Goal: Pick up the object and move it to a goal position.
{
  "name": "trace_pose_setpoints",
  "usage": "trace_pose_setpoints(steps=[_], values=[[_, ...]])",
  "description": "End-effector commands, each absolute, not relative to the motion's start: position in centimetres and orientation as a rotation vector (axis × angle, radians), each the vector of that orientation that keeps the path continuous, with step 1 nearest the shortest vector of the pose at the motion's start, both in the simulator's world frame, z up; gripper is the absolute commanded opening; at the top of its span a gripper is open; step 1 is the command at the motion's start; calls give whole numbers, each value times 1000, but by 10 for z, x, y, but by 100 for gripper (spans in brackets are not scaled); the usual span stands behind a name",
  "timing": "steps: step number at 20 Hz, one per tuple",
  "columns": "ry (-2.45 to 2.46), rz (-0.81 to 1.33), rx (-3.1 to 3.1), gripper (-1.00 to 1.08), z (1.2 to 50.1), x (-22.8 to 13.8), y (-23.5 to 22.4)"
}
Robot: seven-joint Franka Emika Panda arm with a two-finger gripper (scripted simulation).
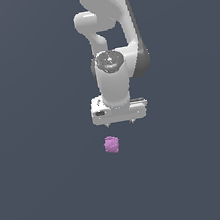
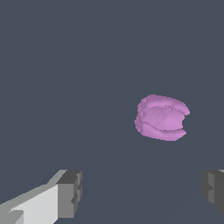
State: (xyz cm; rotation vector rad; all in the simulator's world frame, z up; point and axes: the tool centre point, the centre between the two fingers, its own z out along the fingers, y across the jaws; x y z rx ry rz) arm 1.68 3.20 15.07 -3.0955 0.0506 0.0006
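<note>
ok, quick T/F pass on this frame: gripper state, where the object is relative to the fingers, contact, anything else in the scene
1. The gripper is open. True: in the wrist view its fingers stand wide apart.
2. The pink-purple object is held between the fingers. False: it lies apart from them, untouched.
3. The object sits below the gripper in the exterior view. True.
4. The object is a smooth ball. False: it is lumpy and ridged, roughly cube-shaped.
5. Several objects lie around. False: only this one shows.
</note>
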Motion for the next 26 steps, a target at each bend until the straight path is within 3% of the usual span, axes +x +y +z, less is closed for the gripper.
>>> trace_pose_setpoints(steps=[1, 12, 26], values=[[122, 2, -3102, 100, 137, 27, 20], [335, 0, -3121, 100, 95, 52, -15], [349, 1, -3122, 100, 63, 52, -18]])
